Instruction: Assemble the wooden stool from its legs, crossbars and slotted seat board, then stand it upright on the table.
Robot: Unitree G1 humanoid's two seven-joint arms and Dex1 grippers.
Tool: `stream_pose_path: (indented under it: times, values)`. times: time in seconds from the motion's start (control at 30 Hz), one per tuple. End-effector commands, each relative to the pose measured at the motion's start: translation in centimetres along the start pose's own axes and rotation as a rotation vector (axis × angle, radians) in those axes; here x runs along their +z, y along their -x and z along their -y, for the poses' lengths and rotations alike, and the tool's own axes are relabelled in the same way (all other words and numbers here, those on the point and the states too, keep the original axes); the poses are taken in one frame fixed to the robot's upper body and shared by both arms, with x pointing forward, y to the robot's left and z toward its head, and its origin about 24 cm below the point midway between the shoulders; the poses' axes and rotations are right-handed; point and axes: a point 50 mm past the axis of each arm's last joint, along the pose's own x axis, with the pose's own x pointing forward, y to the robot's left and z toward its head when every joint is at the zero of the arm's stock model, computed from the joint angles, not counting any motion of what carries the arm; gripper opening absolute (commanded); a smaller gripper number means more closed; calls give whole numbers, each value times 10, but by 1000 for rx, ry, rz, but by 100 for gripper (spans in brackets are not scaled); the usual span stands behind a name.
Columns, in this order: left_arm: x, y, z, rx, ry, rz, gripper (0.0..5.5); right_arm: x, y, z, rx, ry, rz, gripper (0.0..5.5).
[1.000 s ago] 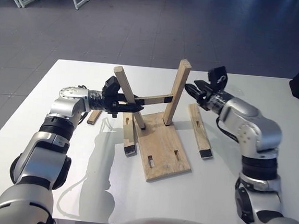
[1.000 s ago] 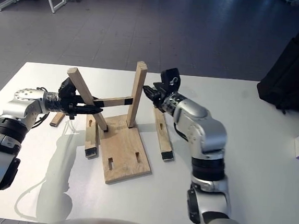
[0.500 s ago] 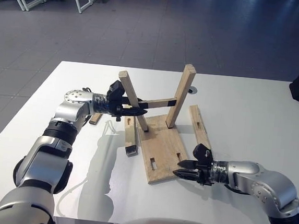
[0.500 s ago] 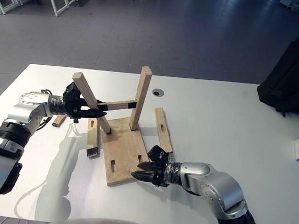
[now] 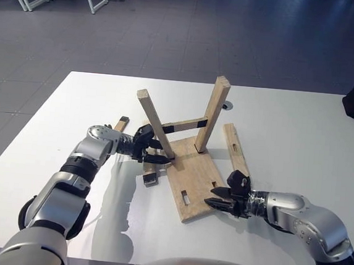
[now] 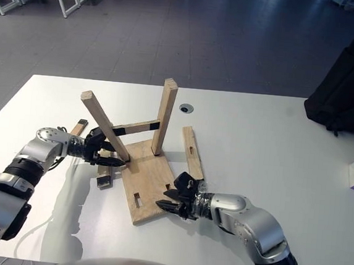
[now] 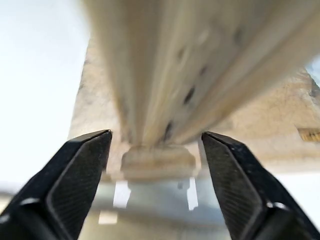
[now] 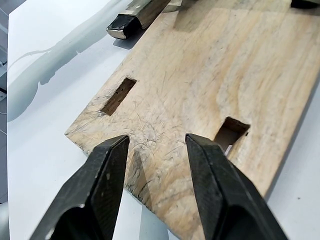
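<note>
**Two Arms Working Low at a Half-Built Stool**

The robot's left arm is stretching low across the white table (image 5: 289, 127), forearm nearly level with the top, and its left gripper (image 6: 117, 160) is pointing in at the foot of the leaning leg (image 5: 155, 123). In the left wrist view the black fingers (image 7: 80, 172) are standing apart on either side of that leg, with a sliver of gap showing on each side, so the jaws are straddling the wood rather than pinching it. Beyond the arm, near the table's left side, a short loose piece (image 5: 120, 124) is lying flat, and another black-tipped piece (image 5: 151, 171) is resting just beside the board's left edge.

The leaning leg is tilting away to the left from its foot on the slotted seat board (image 5: 193, 178), which is lying flat at mid-table. A crossbar (image 5: 184, 124) is running from it to the upright leg (image 5: 211, 114), which is standing straight in the board's far end. To the right, a loose leg (image 5: 235, 151) is lying flat alongside the board.

The right arm is reaching in low from the near right, elbow bent, with the right gripper (image 5: 213, 202) at the board's near right corner. Its jaws are spread, hanging over the board's near edge between two empty slots (image 8: 118, 95).
</note>
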Motion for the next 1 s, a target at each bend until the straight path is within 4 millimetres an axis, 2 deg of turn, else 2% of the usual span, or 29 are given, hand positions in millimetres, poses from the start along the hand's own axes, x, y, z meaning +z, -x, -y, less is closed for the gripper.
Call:
stream_pose_path:
  times: [0.03, 0.2, 0.27, 0.33, 0.4, 0.43, 0.5, 0.53, 0.57, 0.7, 0.83, 0.93, 1.0]
  values:
    - [19, 31, -8, 44, -76, -58, 337, -8, -3, -2, -24, -34, -18, 206]
    - [46, 64, -6, 103, -175, -71, 337, 8, 1, 7, -40, -24, 32, 206]
    - [59, 81, -5, 251, -228, -84, 337, 12, 3, 10, -44, -10, 37, 206]
    - [81, 103, -6, 503, -247, 9, 337, 12, 1, 9, -45, -6, 35, 206]
    - [109, 119, -1, 751, -248, 190, 337, 6, -1, 3, -40, -21, 30, 206]
    - [129, 119, 10, 809, -208, 339, 337, 2, -2, 1, -39, -28, 25, 206]
    - [157, 112, 39, 799, -120, 562, 311, -1, -3, -1, -47, -34, 15, 206]
    - [165, 109, 51, 805, -71, 637, 289, -3, -3, 0, -53, -35, 8, 206]
    - [172, 106, 60, 829, -6, 719, 289, -4, -2, 1, -60, -35, 2, 206]
    - [200, 105, 73, 873, 162, 921, 289, -7, -2, 0, -65, -37, -11, 206]
    - [225, 106, 79, 830, 198, 1002, 289, -7, -4, -2, -63, -33, -12, 206]
    - [269, 130, 112, 605, 57, 1312, 289, -8, -5, -2, -65, -31, -11, 206]
    - [271, 127, 115, 625, 19, 1220, 289, -9, -6, -3, -64, -31, -13, 206]
